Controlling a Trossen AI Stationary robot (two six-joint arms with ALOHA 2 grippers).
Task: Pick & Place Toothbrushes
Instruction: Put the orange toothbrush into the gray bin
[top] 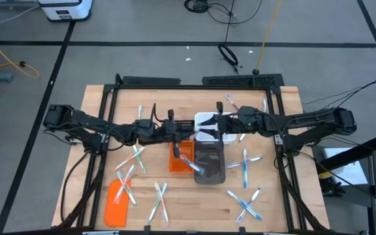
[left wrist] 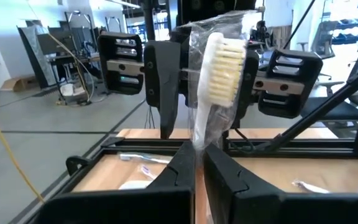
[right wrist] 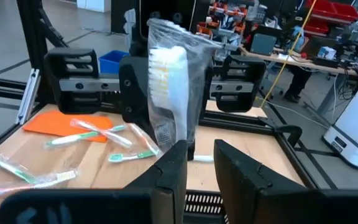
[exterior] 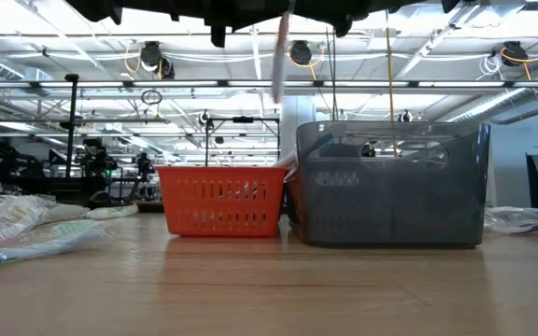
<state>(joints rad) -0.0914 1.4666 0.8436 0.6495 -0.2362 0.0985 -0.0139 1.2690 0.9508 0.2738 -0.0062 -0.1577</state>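
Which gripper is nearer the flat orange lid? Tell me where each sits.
Left. In the high view the left gripper hangs over mid-table, up and right of the orange lid; the right gripper is farther right, over the white basket.

Table (top: 194, 215): pale wood, matt. Toothbrush (left wrist: 219, 68): glossy clear plastic wrap. Orange basket (exterior: 220, 201): perforated plastic.

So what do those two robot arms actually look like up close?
Both are black, jointed and slim, with thin cables running along them. The left pincer and right pincer each end in two flat, angular black fingers, behind which sits a boxy black block with black slotted panels.
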